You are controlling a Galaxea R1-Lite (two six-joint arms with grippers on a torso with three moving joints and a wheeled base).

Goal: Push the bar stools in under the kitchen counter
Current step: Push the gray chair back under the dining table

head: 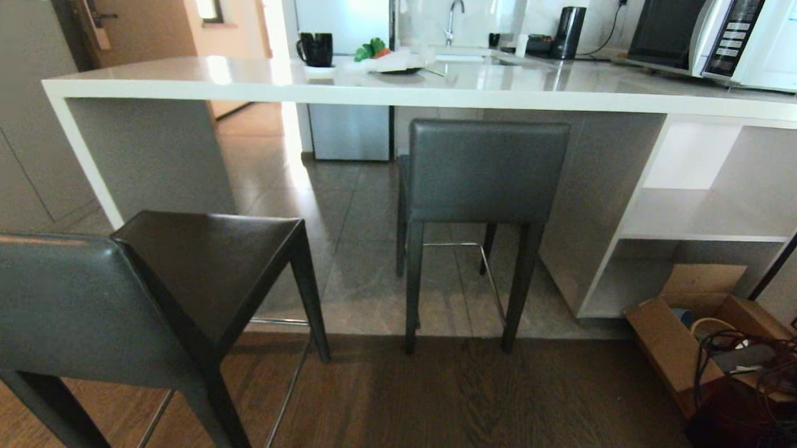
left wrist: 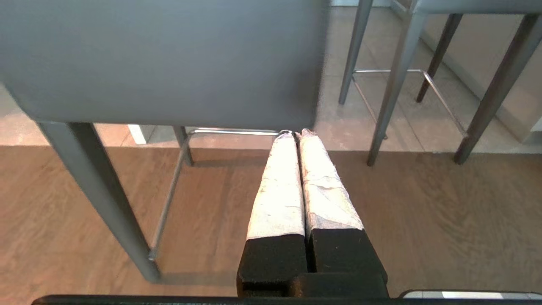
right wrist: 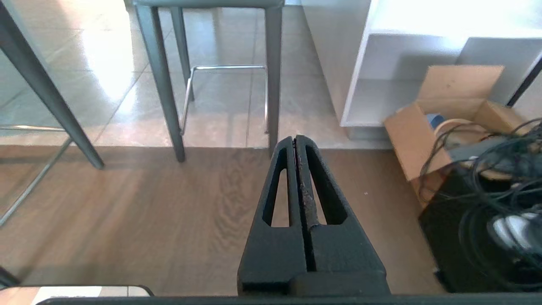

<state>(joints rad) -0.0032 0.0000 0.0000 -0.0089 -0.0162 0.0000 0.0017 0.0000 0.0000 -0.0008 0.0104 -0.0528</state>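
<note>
Two dark grey bar stools face the white kitchen counter (head: 178, 84). The far stool (head: 483, 170) stands with its seat under the counter edge, its back legs at the line where tile meets wood. The near stool (head: 137, 294) stands out on the wood floor at the lower left, its backrest (left wrist: 161, 59) close before the left wrist camera. My left gripper (left wrist: 295, 133), wrapped in white tape, is shut and empty just below that backrest's lower edge. My right gripper (right wrist: 295, 139) is shut and empty over the wood floor, pointing at the far stool's legs (right wrist: 273, 84). Neither arm appears in the head view.
An open cardboard box (head: 693, 327) with cables (head: 764, 376) lies on the floor at the right, beside the white shelf unit (head: 697, 214) under the counter. On the countertop stand a black mug (head: 316, 49), a plate with food (head: 391, 61), a kettle (head: 569, 32) and a microwave (head: 730, 36).
</note>
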